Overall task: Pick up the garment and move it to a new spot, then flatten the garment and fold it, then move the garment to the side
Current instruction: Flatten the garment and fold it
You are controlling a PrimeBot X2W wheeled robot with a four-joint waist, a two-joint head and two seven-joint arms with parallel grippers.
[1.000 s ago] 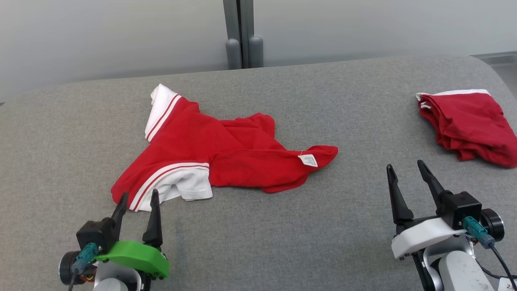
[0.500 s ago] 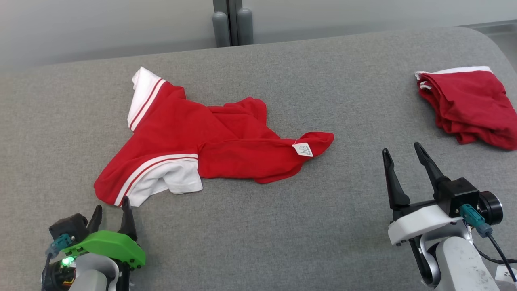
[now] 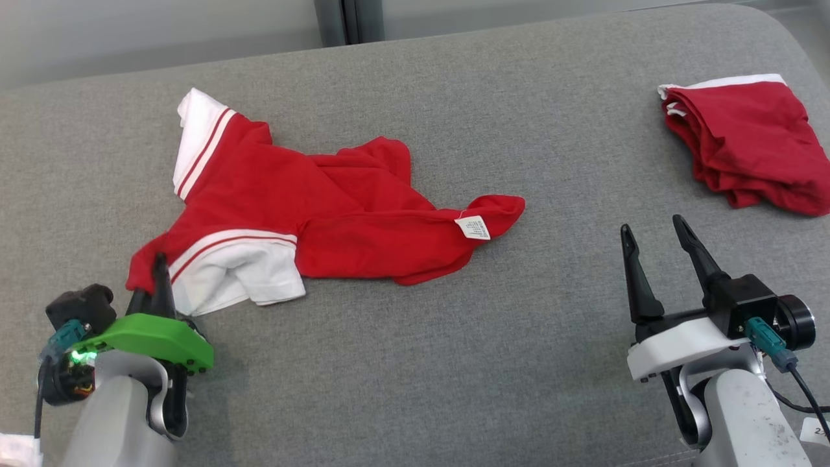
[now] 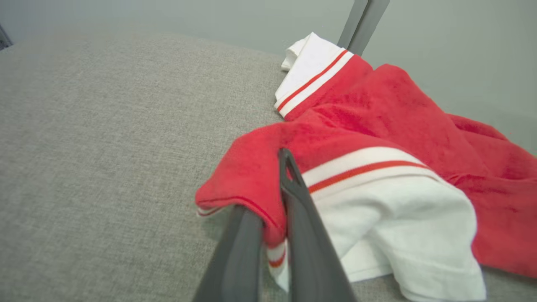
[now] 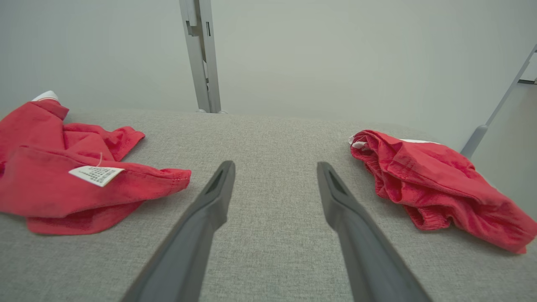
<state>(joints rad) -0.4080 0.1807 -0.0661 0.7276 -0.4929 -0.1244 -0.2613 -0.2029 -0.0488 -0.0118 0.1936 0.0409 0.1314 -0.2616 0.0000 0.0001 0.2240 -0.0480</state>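
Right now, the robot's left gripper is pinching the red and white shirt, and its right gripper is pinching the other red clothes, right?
Not quite. The right gripper is open and holds nothing, away from the other red garment, as the right wrist view shows. The left gripper is indeed pinching the red and white shirt.

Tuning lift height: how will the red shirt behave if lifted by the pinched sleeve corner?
Likely floppy: the shirt lies creased and bunches in the left gripper. Held at one corner, it will probably drape and drag. Seems thin, so probably light.
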